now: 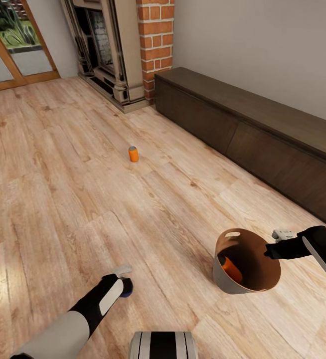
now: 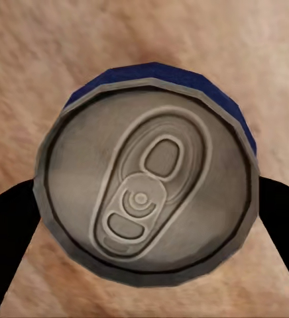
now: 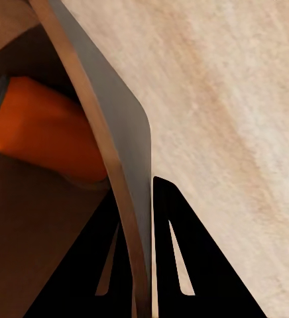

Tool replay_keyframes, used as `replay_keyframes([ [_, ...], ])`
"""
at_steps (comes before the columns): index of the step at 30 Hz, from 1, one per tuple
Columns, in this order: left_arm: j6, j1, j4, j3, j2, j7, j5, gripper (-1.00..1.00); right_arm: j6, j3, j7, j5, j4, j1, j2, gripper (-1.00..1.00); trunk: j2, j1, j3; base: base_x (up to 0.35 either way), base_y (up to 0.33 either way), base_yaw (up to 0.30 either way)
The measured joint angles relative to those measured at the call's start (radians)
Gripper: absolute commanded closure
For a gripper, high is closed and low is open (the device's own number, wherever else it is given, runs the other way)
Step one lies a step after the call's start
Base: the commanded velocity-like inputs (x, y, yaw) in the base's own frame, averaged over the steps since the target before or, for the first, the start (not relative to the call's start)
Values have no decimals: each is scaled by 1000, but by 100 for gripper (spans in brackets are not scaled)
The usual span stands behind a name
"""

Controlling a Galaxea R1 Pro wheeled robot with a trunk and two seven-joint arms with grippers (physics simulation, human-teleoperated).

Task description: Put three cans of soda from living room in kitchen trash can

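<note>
The left tool (image 1: pixel 124 285) clamps the upright blue can (image 2: pixel 148 175); the pail (image 1: pixel 246 284), rim pinched by the right tool (image 1: pixel 268 252), sits rightward.

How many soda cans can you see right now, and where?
3: an orange can standing on the floor, another orange can inside the pail, a blue can in the left gripper.

You're looking at a light wood plank floor (image 1: pixel 58 189) under a plain grey wall (image 1: pixel 262 45). A long dark-brown cabinet (image 1: pixel 252 129) runs along it at right. A red-brick fireplace (image 1: pixel 128 45) stands at top centre, with a wood-framed glass door (image 1: pixel 13 50) at upper left.
</note>
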State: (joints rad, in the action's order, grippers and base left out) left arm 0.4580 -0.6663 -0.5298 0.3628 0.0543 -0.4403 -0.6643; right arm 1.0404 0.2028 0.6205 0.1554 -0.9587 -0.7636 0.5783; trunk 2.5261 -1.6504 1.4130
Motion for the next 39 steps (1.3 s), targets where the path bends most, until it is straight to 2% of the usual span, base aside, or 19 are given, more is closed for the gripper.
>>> replay_keyframes([
  [7, -3, 0, 1, 5, 0, 7, -3, 100, 0, 0, 0, -1, 0, 0, 0, 100, 0, 0, 0, 0, 0, 0],
  [13, -4, 8, -34, 9, 7, 7, -5, 100, 0, 0, -1, -1, 0, 0, -1, 100, 0, 0, 0, 0, 0, 0],
  [18, 12, 64, -191, 7, -1, -1, -4, 100, 0, 1, -1, -2, 1, 0, -2, 100, 0, 0, 0, 0, 0, 0],
  [22, 65, 90, -290, 4, -1, -2, -6, 100, 0, 1, -2, -7, 2, 0, -7, 100, 0, 0, 0, 0, 0, 0],
  [25, 97, 138, -427, 4, -1, -6, 3, 100, 0, 2, -6, -7, 4, 0, -11, 100, 0, 1, -4, 0, 0, 0],
  [30, 180, 166, -651, 7, 6, -77, -6, 100, 0, 3, -15, -8, 17, -1, -21, 100, -1, 3, -23, 0, 0, 0],
  [34, 265, 161, -852, 1, 14, -97, -14, 100, -1, -3, -100, -12, 20, -3, -80, 100, -2, 5, -39, 0, 0, 0],
  [36, 289, 159, -937, 1, 30, -98, -20, 100, 0, -3, -134, -7, 20, -3, -112, 100, -3, 5, -46, 0, 0, 0],
  [38, 310, 159, -1003, 4, 45, -99, -53, 100, 3, -2, -177, 5, 20, -3, -144, 100, -3, 6, -54, 0, 0, 0],
  [39, 317, 159, -1020, 4, 48, -99, -63, 100, 5, -2, -187, 12, 20, -3, -150, 100, -3, 7, -58, 0, 0, 0],
])
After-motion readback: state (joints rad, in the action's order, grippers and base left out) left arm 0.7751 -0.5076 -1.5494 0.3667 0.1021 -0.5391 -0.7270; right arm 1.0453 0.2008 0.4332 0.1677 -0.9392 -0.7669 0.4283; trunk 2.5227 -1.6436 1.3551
